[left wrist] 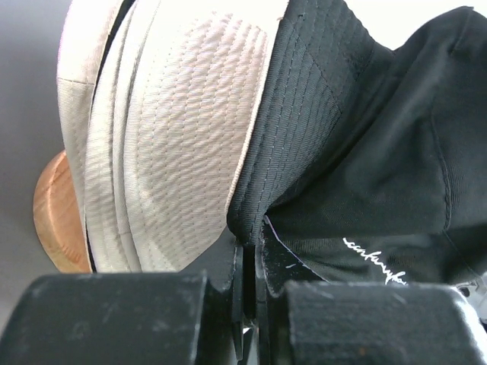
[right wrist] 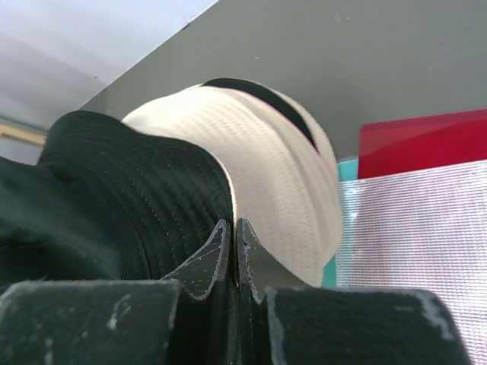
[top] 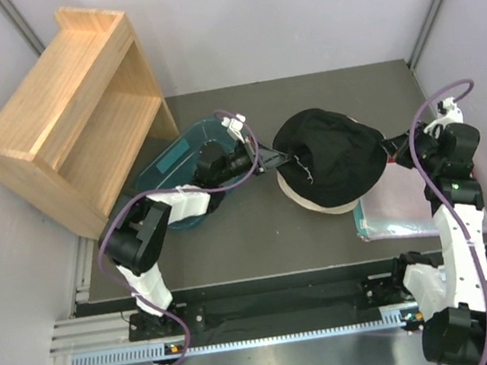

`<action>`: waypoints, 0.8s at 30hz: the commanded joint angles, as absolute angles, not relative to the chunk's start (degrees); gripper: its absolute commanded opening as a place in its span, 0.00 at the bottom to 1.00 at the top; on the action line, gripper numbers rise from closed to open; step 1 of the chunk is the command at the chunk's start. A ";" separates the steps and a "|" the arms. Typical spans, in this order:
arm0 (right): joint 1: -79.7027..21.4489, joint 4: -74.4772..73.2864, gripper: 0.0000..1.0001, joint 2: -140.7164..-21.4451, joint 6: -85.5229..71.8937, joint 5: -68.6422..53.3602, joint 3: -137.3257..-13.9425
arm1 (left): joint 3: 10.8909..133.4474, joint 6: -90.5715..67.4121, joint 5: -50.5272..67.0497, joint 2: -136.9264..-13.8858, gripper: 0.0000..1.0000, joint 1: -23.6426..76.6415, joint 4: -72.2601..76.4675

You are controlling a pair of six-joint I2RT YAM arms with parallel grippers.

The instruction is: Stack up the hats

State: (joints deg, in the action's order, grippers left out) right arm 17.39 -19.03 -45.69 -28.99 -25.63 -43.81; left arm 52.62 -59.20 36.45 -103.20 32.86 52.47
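We see 1 black hat point(top: 335, 156) capping the cream hats point(left wrist: 183, 152) at the centre of the table point(top: 233, 238). How many cream hats there are is unclear, and the wooden stand point(left wrist: 57, 217) is mostly hidden. The left gripper point(left wrist: 249, 251) and right gripper point(right wrist: 233, 236) are each clenched on the black brim, on opposite sides.

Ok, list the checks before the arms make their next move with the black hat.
1. Left gripper shut on the black hat brim: ok.
2. Right gripper shut on the opposite brim: ok.
3. Right grip clear of the cream hats underneath: cannot tell.
4. Black hat lying over the cream hats on the wooden stand: ok.
5. Black hat covering the stack fully: not ok, cream shows at the near edge.
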 commanded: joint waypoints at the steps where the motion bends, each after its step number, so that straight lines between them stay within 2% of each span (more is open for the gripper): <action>1: 18.54 -16.97 0.00 -47.89 -24.96 -13.72 -40.35 | 53.70 -56.53 34.90 -104.59 0.00 32.43 50.99; 10: 18.28 -13.10 0.00 -50.18 -24.61 -7.40 -34.72 | 54.31 -44.39 24.71 -100.20 0.00 33.66 32.45; 15: 15.91 -12.40 0.00 -52.46 -23.73 -1.16 -33.05 | 55.19 -41.40 20.31 -99.67 0.00 34.28 26.99; 24: 12.75 -9.23 0.00 -57.40 -25.22 2.72 -30.32 | 55.37 -39.55 14.07 -99.59 0.00 34.89 20.40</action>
